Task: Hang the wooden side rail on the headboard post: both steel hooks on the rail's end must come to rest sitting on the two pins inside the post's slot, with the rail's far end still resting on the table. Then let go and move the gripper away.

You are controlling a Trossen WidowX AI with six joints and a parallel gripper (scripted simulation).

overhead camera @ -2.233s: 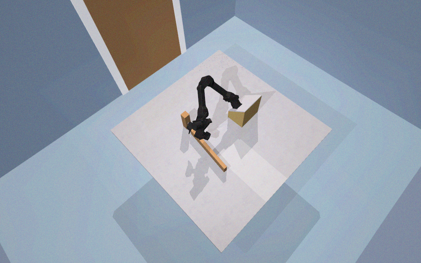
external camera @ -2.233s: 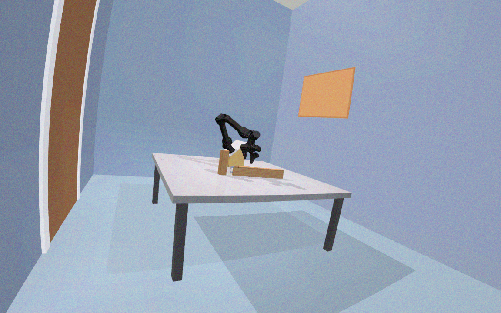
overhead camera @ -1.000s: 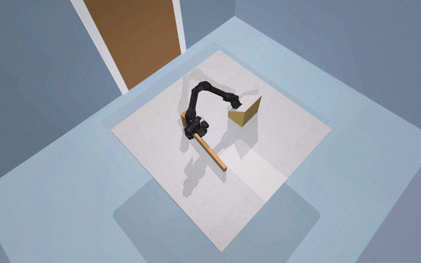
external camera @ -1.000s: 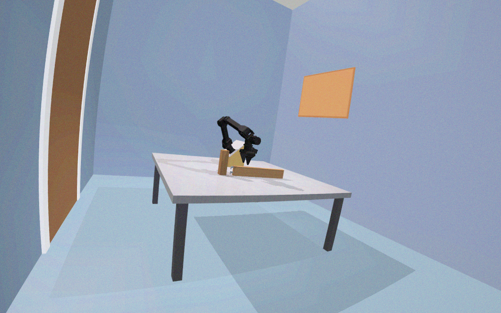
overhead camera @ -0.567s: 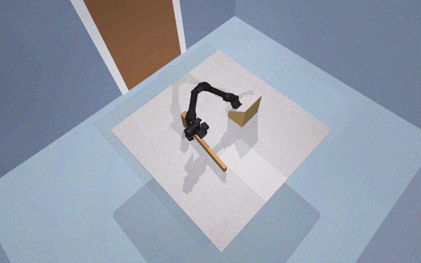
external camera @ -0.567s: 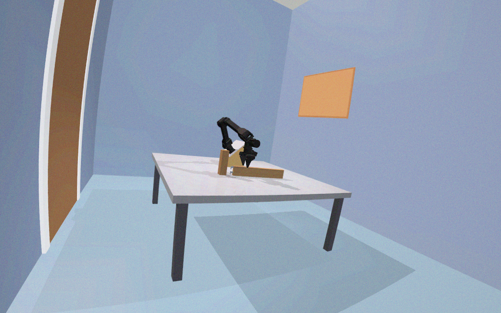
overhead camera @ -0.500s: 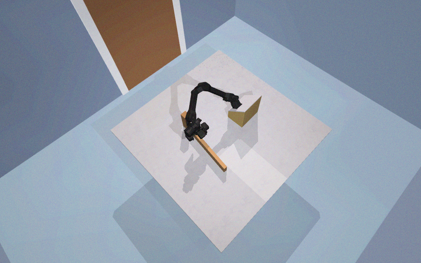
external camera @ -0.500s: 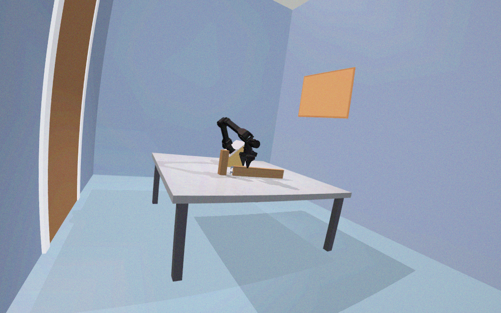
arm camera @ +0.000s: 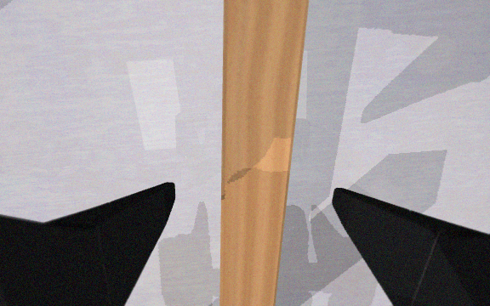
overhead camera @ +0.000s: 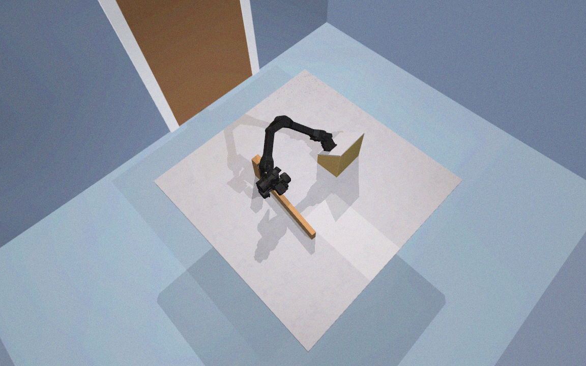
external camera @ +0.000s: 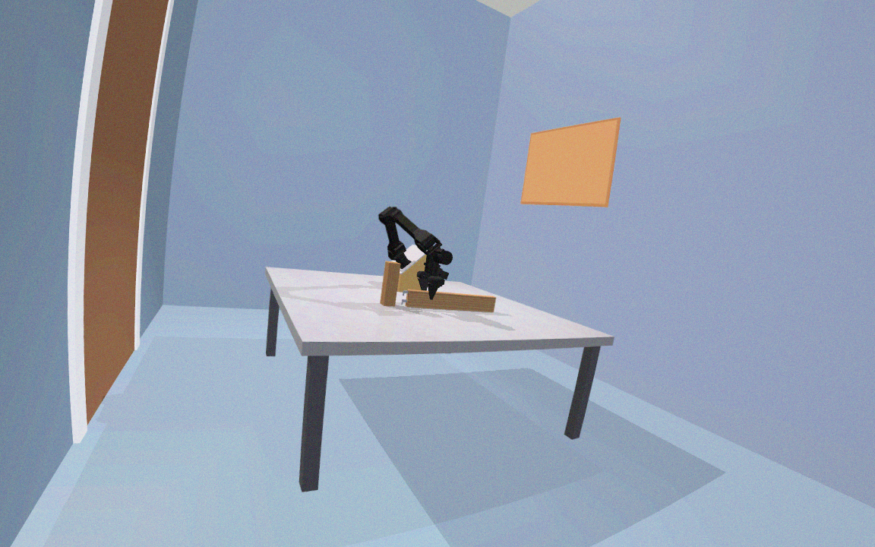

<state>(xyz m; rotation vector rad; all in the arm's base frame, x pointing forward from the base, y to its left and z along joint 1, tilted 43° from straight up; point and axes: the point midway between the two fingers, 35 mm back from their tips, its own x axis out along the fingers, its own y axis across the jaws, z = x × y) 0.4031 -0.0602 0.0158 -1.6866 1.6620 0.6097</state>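
The wooden side rail point(overhead camera: 297, 218) point(external camera: 457, 301) point(arm camera: 255, 106) lies flat on the white table point(overhead camera: 222, 218) point(external camera: 339, 326) point(arm camera: 58, 106). Its hook end points at the upright headboard post point(overhead camera: 254, 161) point(external camera: 390, 282), with a small gap between them. The steel hooks point(external camera: 402, 298) show faintly in the exterior view and are hidden in the other views. My gripper point(overhead camera: 271, 188) point(external camera: 431, 293) point(arm camera: 255, 193) is open. It points straight down over the rail near the hook end, one finger on each side, and touches nothing.
A tan wedge-shaped block point(overhead camera: 340, 159) point(external camera: 415, 272) stands by the arm's base behind the post. A brown door point(overhead camera: 185, 54) point(external camera: 111, 203) is in the left wall. An orange board point(external camera: 570, 162) hangs on the right wall.
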